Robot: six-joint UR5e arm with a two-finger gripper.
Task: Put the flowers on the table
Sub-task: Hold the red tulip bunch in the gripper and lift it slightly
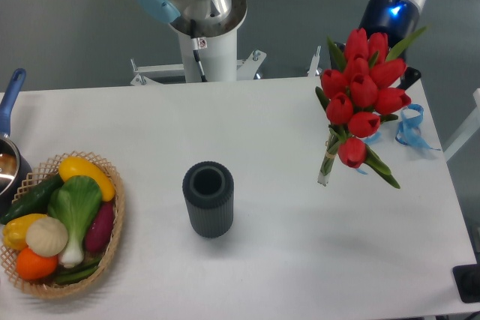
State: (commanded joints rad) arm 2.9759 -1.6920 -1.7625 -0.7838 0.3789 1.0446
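Up at the right side, the flowers [362,95] are hanging over the far right part of the table [300,260] — red heads bunched together, green leaves sticking out, pale stems pointing down and to the left. Whether the stem ends are touching the tabletop or hanging just above it is not something I can tell. The gripper [401,73] is sitting behind the blooms at the end of the dark wrist with its glowing blue ring; the flowers are covering its fingers, so how far they are apart, and whether they are closing on the bunch, I cannot tell. A blue ribbon [409,128] is lying just to the right of the flowers, curling on the white surface.

Near the middle of the table a dark ribbed vase [208,198] is standing upright, its open mouth facing up, well apart from the flowers. At the left edge a woven basket [112,237] is holding vegetables — a yellow pepper, a bok choy, a cucumber, an aubergine, an onion and an orange-coloured piece. Beside it, at the very edge of view, part of a pot [9,162] with a blue handle is showing. The robot's base [202,28] is rising behind the far edge.
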